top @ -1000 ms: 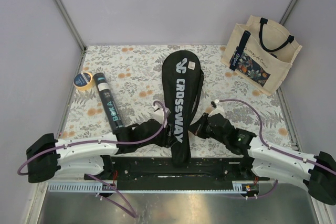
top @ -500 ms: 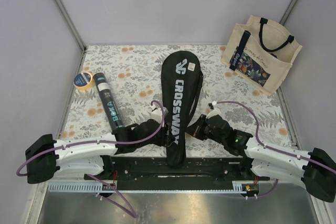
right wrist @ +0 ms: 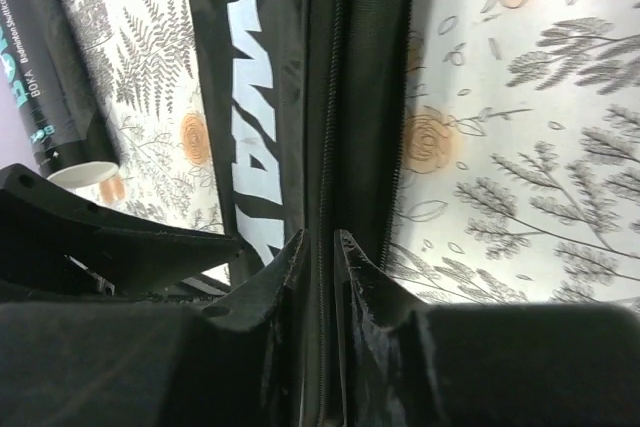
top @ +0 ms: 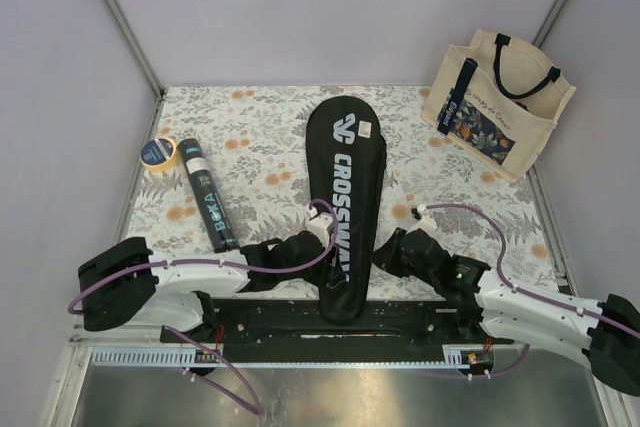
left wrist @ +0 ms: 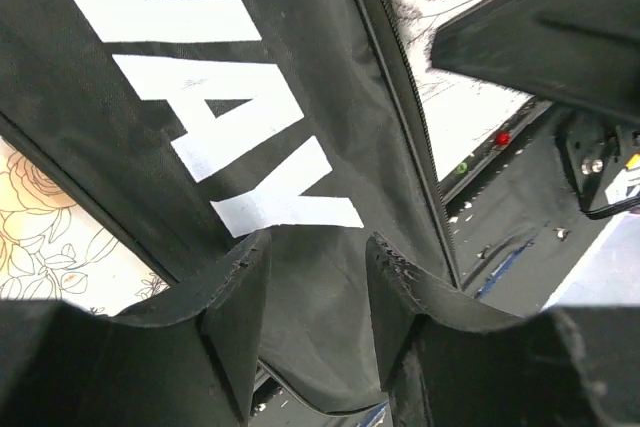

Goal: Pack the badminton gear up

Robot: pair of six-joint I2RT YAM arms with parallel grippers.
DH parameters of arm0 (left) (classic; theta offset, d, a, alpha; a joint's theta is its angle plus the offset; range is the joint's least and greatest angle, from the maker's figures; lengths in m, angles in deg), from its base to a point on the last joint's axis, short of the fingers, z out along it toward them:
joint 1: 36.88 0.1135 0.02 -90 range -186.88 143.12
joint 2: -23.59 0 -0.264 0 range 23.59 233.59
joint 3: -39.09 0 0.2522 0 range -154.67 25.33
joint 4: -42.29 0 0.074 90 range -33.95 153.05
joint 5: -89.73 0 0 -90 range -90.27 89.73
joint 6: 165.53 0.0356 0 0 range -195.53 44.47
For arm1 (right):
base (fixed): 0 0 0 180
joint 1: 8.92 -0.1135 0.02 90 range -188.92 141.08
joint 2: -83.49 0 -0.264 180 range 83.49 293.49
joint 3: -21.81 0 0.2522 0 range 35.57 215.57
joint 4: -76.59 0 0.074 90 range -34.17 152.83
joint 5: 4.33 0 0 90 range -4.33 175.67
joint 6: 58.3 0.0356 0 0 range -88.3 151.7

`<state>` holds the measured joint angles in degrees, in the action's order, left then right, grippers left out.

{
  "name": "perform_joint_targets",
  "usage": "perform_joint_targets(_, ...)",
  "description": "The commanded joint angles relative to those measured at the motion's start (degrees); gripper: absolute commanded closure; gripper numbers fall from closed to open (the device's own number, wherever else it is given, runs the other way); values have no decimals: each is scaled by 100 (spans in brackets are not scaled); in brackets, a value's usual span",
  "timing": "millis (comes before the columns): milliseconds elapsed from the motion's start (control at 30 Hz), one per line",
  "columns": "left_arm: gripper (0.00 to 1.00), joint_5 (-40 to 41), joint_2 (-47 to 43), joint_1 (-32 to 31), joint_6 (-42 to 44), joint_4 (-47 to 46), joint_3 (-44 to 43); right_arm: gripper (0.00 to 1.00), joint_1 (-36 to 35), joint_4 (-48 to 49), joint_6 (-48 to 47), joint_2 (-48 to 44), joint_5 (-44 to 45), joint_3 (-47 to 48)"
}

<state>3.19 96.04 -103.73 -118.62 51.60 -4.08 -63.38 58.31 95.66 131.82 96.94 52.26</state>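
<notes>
The long black racket bag marked "CROSSWAY" lies lengthwise in the middle of the table, its narrow end over the near edge. My left gripper is at the bag's left side; in the left wrist view its jaws stand apart over the bag's fabric. My right gripper is at the bag's right side, and in the right wrist view its jaws are slightly open over the bag's zipper edge. The black tube with teal lettering lies to the left. No rackets or shuttlecocks show.
A yellow-rimmed tape roll sits by the tube's far end at the left wall. A cream tote bag with dark handles stands at the back right. The tube also shows in the right wrist view. The black base rail runs along the near edge.
My left arm has come down a little, its gripper still at the bag's narrow part. My right gripper has drawn slightly nearer. The bag's narrow end has swung a little left, then back.
</notes>
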Motion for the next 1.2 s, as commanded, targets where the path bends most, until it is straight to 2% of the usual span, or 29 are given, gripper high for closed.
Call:
perform_joint_targets(0,54,31,156,-21,-85,-408,-12,75,-30,-1016,-33,-535,448,115)
perform_joint_targets(133,54,207,86,-21,-68,-233,-117,74,-30,-850,63,-712,-210,-139)
perform_joint_targets(300,54,330,42,-21,-68,-74,-162,72,-39,-350,230,-475,-880,-490)
perform_joint_targets(567,54,418,112,-21,-138,-12,-153,68,-48,633,266,307,-1293,-570)
perform_joint_targets(833,54,594,138,-21,-173,137,-170,64,-144,1075,485,1116,-1390,-676)
perform_joint_targets(900,54,638,173,-21,-173,224,-223,74,-170,971,485,1204,-1382,-606)
perform_joint_targets(933,54,681,191,-21,-182,286,-249,87,-188,883,494,1196,-1356,-588)
perform_joint_targets(1000,54,804,209,-21,-200,436,-328,100,-214,629,564,1030,-1268,-544)
perform_joint_targets(1167,52,1191,156,-12,-261,1042,-417,100,-276,522,810,187,-1302,-579)
